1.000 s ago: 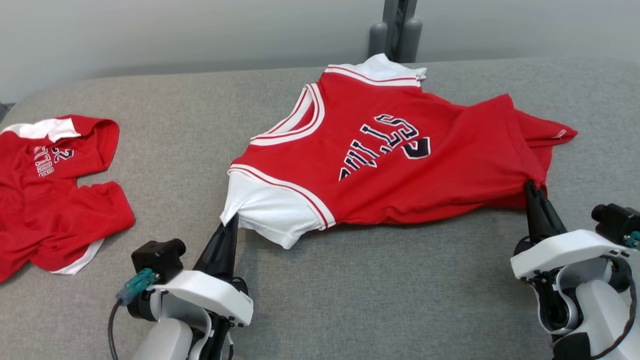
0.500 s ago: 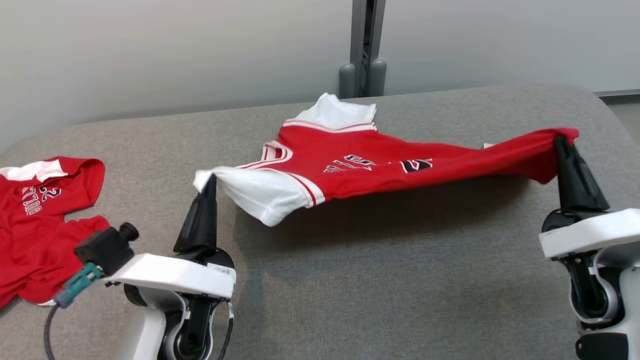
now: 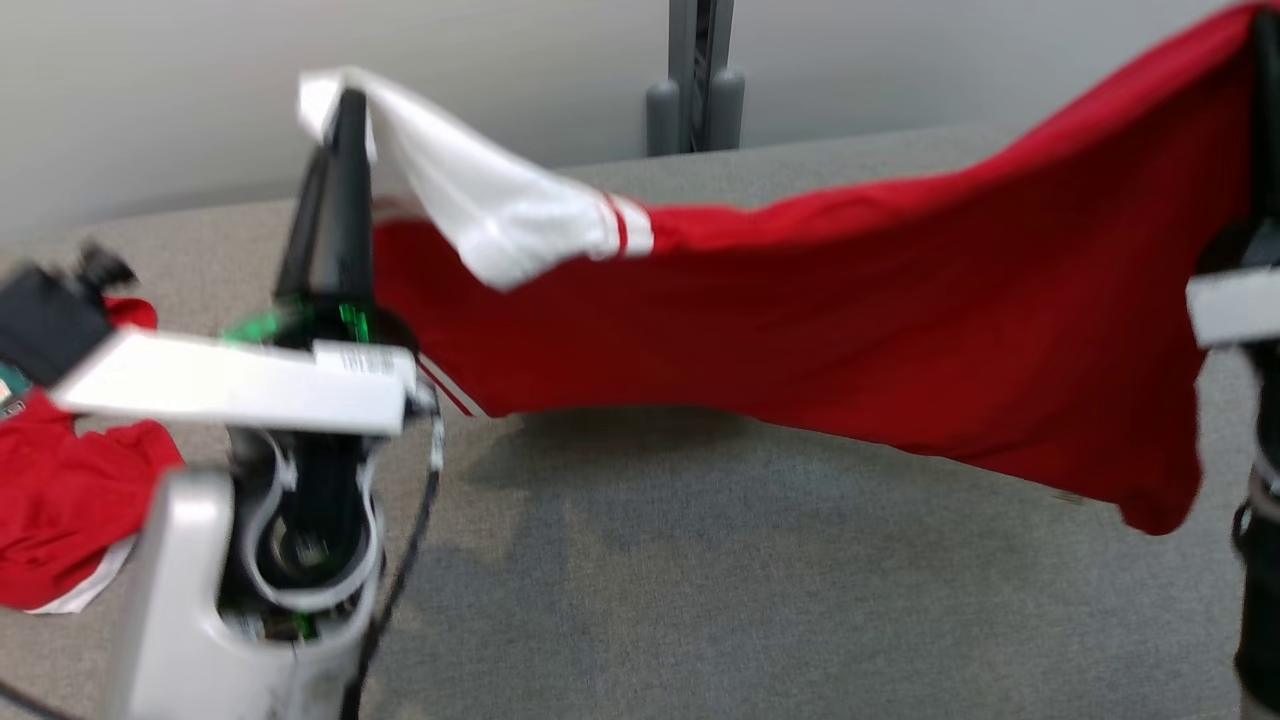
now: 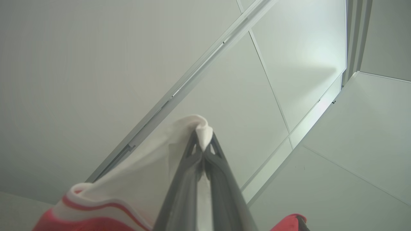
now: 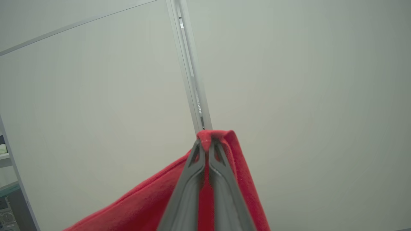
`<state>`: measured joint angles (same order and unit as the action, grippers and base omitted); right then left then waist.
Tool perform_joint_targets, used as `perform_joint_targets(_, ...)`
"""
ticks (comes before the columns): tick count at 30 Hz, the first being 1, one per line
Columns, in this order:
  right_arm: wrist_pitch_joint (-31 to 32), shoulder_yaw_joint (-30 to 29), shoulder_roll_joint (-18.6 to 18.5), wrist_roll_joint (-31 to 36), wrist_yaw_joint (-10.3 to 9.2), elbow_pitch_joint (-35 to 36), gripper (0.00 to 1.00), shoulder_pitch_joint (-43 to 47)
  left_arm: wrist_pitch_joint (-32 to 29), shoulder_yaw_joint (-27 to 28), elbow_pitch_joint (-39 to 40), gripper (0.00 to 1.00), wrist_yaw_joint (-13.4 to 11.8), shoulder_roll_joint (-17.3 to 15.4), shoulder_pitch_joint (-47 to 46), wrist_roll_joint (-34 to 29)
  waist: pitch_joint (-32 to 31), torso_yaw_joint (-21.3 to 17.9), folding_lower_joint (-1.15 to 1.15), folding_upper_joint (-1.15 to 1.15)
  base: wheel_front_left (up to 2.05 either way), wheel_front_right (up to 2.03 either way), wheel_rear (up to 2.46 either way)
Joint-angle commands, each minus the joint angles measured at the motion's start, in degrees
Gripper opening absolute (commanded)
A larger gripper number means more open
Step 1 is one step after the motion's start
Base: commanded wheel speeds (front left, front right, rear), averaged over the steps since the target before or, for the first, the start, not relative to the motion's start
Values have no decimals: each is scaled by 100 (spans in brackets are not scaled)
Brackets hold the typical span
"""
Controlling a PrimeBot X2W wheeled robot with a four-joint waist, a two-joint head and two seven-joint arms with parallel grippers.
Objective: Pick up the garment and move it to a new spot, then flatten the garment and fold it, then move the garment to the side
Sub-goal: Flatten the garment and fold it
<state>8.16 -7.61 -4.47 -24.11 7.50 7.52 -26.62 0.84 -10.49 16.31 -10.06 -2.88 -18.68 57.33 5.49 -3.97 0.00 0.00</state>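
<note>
While the jersey (image 3: 850,330) hangs stretched between your two arms, you are in the first step: carrying it to a new spot. Your left gripper (image 4: 203,142) is clamped on its white sleeve, and your right gripper (image 5: 207,142) on a red corner. Next, I judge, you need to lower both ends together, keeping the cloth taut so it lands flat. Below is a grey padded surface (image 3: 700,600). A second red shirt (image 3: 60,500) lies at its left edge, with a pale wall (image 3: 150,100) behind.

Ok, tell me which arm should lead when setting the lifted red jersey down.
Right, probably: the right hand pinches the red white-sleeved fabric jersey above grey upholstery; the left hand hangs near another crumpled red garment.
</note>
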Motion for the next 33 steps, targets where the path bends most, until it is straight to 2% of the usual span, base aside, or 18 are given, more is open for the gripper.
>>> perform_joint_targets(1,122,-8,-66,22,-2,8,0,-365,-111,51,61,0,-104,-17,-439,111,342,-13,0,0,0,0,0)
perform_joint_targets(4,395,7,-165,-27,-2,-225,0,-1168,-403,145,-96,0,-356,-25,-1422,194,799,17,0,0,0,0,0)
perform_joint_targets(8,632,178,-401,-78,-2,-876,0,-2485,-799,334,-789,0,-662,-110,-3057,286,1463,34,0,0,0,0,0)
perform_joint_targets(10,585,324,-520,-78,-2,-1333,0,-3154,-919,352,-1288,0,-697,-279,-3900,119,1769,17,0,0,0,0,0)
perform_joint_targets(12,484,448,-575,-164,-2,-1886,0,-3808,-974,320,-1853,0,-642,-296,-4694,76,2003,2,0,0,0,0,0)
perform_joint_targets(15,97,698,-733,-139,-2,-2641,0,-4779,-809,315,-2701,0,-498,-409,-5824,-153,2322,0,0,0,0,0,0)
perform_joint_targets(17,-378,776,-716,-46,-1,-3196,0,-5251,-535,350,-3240,0,-343,-469,-6421,-322,2436,-26,0,0,0,0,0)
perform_joint_targets(18,-863,902,-728,117,-2,-3685,0,-5665,-252,234,-3664,0,-128,-498,-6949,-535,2515,-33,0,0,0,0,0)
perform_joint_targets(21,-1575,1012,-830,238,-4,-4238,0,-6191,186,186,-4154,0,86,-391,-7584,-684,2690,28,0,0,0,0,0)
perform_joint_targets(25,-2207,1213,-862,236,-3,-4808,0,-6438,588,105,-4738,0,356,-275,-7920,-740,2870,123,0,0,0,0,0)
perform_joint_targets(28,-2324,1418,-957,53,-3,-5061,0,-6296,744,-38,-5056,0,566,-226,-7883,-794,3009,208,0,0,0,0,0)
perform_joint_targets(32,-2348,1651,-1067,-234,-3,-5287,0,-5983,826,-189,-5360,0,722,-178,-7554,-824,3124,332,0,0,0,0,0)
perform_joint_targets(33,-2350,1716,-1152,-412,-2,-5340,0,-5732,865,-338,-5534,0,835,-170,-7272,-893,3160,416,0,0,0,0,0)
